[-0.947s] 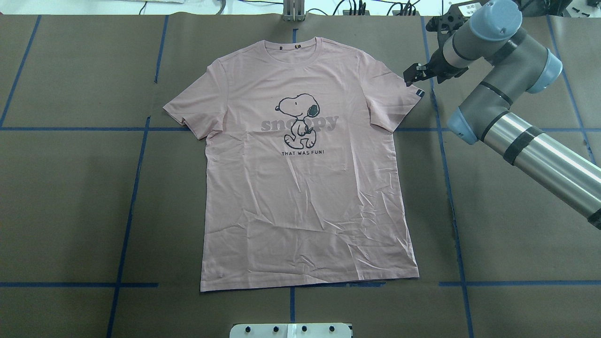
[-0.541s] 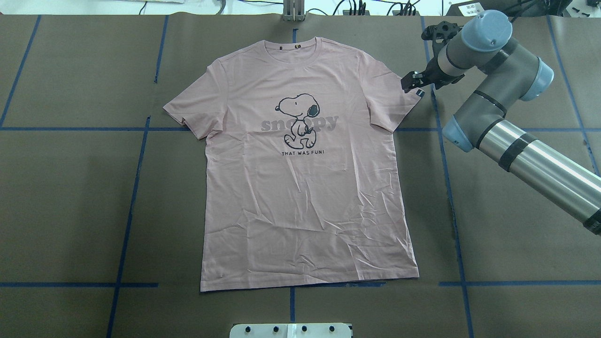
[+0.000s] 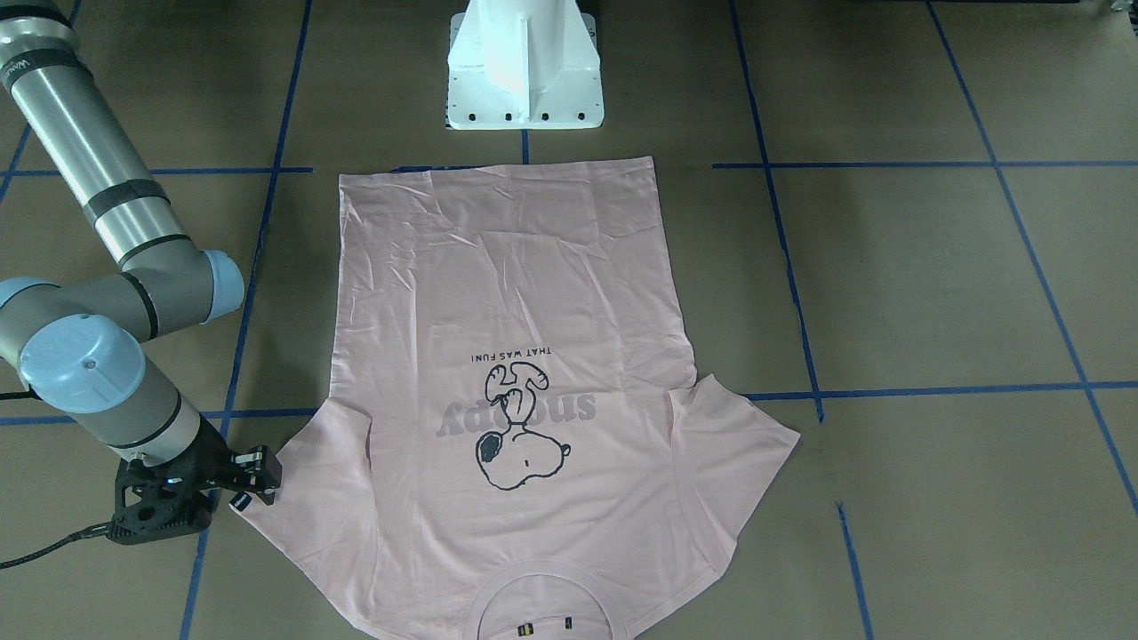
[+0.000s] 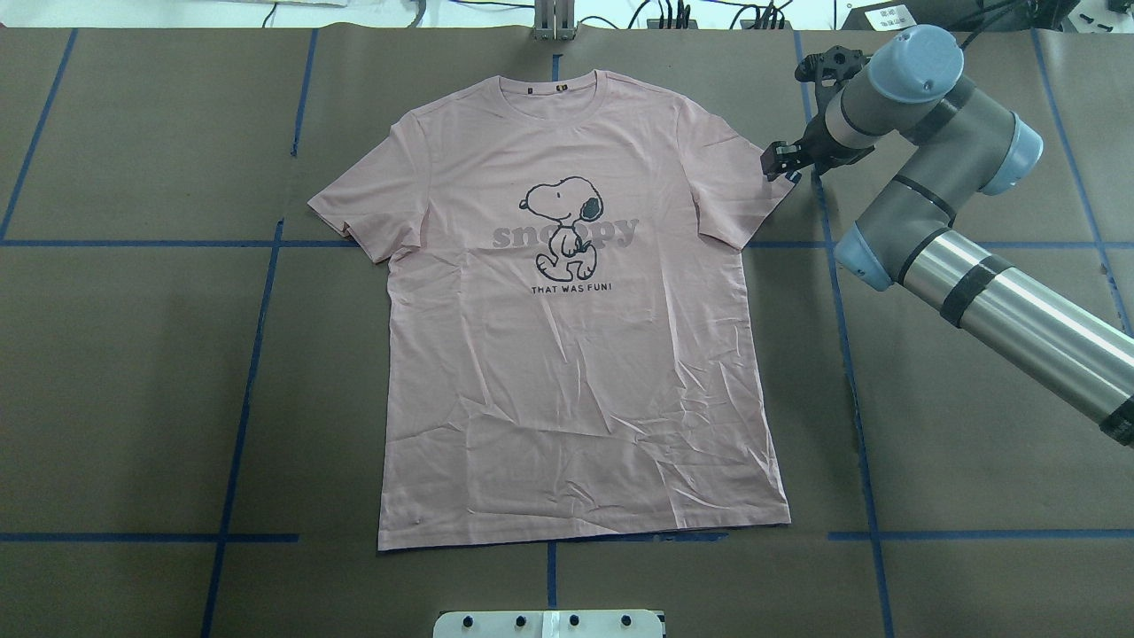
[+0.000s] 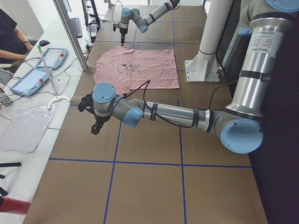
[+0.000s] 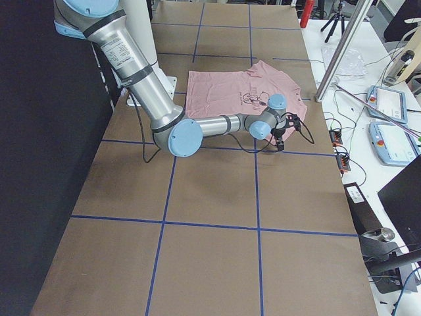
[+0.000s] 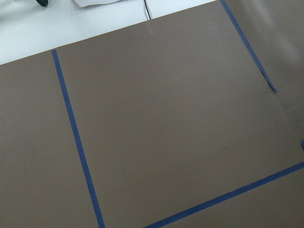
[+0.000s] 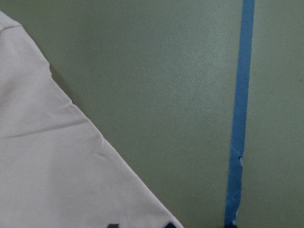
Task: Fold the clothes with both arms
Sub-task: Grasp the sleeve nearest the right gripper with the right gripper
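Brown paper-covered table [image 4: 133, 354], divided into a grid by blue tape lines [image 4: 254, 354]. The pale pink T-shirt [image 4: 567, 372] lies at the centre of the table, spread flat and face up, with the collar at the far edge from the robot and the hem nearest its base. Both sleeves are out to the sides and no part is turned over, so judged from this layout no fold has been made and the whole folding sequence remains. The right arm [image 4: 992, 283] reaches to the shirt's sleeve on its own side. The left arm [image 5: 173, 114] is over bare table, well apart from the garment. The right gripper [image 4: 781, 162] sits low at the sleeve hem, its jaws apparently spread, and the cloth there is not lifted. The left gripper [image 5: 96, 126] shows only in the side view, so I cannot tell its state. The fabric is creased across the lower body. The front carries a cartoon dog [image 4: 563, 226] over grey lettering. A small dark sleeve tag [image 3: 240, 500] lies just beside the right gripper.
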Robot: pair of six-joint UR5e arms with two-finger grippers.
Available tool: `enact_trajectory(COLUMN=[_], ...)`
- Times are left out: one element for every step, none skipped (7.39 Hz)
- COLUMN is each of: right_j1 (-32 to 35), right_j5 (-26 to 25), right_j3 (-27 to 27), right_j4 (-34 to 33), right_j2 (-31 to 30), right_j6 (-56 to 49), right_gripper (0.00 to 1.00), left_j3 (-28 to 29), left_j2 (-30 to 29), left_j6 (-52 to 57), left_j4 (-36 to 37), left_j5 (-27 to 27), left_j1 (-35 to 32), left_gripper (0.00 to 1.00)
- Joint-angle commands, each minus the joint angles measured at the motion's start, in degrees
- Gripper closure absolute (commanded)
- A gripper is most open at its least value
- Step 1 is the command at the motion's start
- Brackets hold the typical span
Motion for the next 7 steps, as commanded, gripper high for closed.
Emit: enact_trajectory(right_j1=[0.0, 0.0, 0.1, 0.1, 0.1, 0.1, 0.0], right_j5=[0.1, 0.0, 0.0, 0.1, 0.1, 0.1, 0.1], right_j3=[0.1, 0.2, 0.3, 1.0, 3.3, 5.9, 8.2], right_j4=[-0.1, 0.0, 0.0, 0.1, 0.2, 0.2, 0.3], right_j2=[0.0, 0.1, 0.3, 0.5, 0.6, 0.8, 0.8], right_j6=[0.0, 0.0, 0.0, 0.2, 0.2, 0.4, 0.4], right_gripper=[0.73, 0.92, 1.00, 1.00, 1.00, 1.00, 1.00], left_j3=[0.0, 0.0, 0.0, 0.1, 0.0, 0.1, 0.4], left_j2=[0.0, 0.0, 0.0, 0.0, 0.0, 0.0, 0.0], left_j6=[0.0, -0.1, -0.1, 0.0, 0.0, 0.0, 0.0], left_j4=[0.0, 0.0, 0.0, 0.0, 0.0, 0.1, 0.0], left_j5=[-0.1, -0.1, -0.1, 0.0, 0.0, 0.0, 0.0], left_j1=[0.0, 0.0, 0.0, 0.0, 0.0, 0.0, 0.0], left_gripper=[0.00, 0.00, 0.00, 0.00, 0.00, 0.00, 0.00])
